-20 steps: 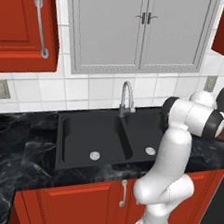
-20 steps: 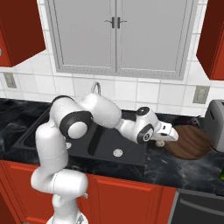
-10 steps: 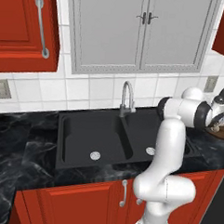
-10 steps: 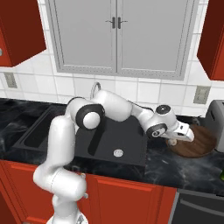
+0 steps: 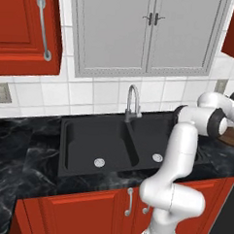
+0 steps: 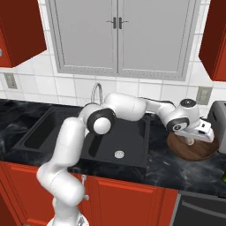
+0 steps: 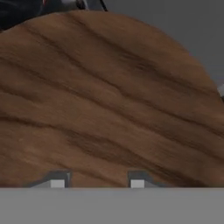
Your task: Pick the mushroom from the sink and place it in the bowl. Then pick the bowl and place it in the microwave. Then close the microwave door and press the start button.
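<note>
The dark brown wooden bowl [image 6: 197, 151] sits on the counter right of the black sink [image 6: 130, 137]; its grain spreads across the hand view [image 7: 109, 100] and its edge peeks out in the left base view [image 5: 232, 138]. My gripper [image 6: 191, 141] hangs just over the bowl's inside, fingers pointing down. In the hand view the two tips of the gripper [image 7: 97, 183] stand partly closed, close above the wood. A small pale bit under the hand looks like the mushroom [image 6: 190, 141], not held between the fingers. The microwave is out of view.
The sink [image 5: 88, 142] has two silver drains [image 5: 99, 162] [image 5: 157, 157] and a chrome faucet [image 5: 133, 103] behind it. A grey toaster [image 6: 219, 120] stands right of the bowl. Grey and red cabinets hang above the black marble counter [image 5: 20, 152].
The arm has swung right from the sink's edge, and the hand now hangs over the middle of the bowl instead of its left rim.
</note>
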